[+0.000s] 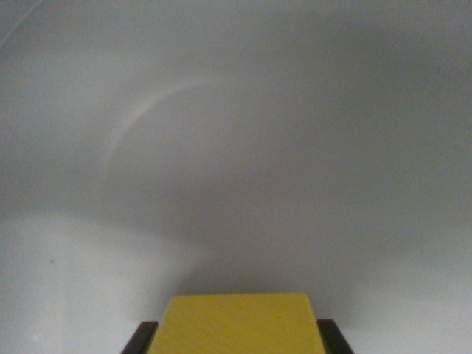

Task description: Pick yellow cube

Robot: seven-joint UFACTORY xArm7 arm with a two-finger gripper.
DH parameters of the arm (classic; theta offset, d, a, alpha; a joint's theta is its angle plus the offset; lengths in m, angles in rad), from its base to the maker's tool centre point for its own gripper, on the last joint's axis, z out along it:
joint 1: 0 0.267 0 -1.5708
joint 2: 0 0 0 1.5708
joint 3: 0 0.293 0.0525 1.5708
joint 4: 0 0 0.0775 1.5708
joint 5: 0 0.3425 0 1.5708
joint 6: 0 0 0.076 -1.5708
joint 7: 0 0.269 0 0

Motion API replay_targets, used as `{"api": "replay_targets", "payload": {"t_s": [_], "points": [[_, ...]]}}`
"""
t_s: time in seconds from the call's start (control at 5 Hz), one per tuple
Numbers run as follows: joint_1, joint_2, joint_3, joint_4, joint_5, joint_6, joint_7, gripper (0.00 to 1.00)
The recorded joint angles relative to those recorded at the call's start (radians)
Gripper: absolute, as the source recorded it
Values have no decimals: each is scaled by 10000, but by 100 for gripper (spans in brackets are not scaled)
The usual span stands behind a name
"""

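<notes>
End effector [236, 335]: two dark, flat-edged fingers [140, 338], mostly hidden.

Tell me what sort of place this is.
Probably a bare tabletop test setup, though little shows: a plain grey-white surface, one yellow cube, and dark fingers flanking it. Nothing else is in view.

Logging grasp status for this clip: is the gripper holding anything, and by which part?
The yellow cube sits between the gripper fingers, one against each of its side faces, apparently gripped; actual contact is hard to confirm.
</notes>
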Motion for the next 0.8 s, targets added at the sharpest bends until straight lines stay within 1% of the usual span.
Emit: {"api": "replay_targets", "payload": {"t_s": [0.2,0.4,0.6,0.8], "points": [[0,0,0,0,0,0,0,100],[1,-68,6,162,9,229,2,100],[1,-68,6,162,9,229,2,100],[3,-156,13,372,20,527,5,100]]}}
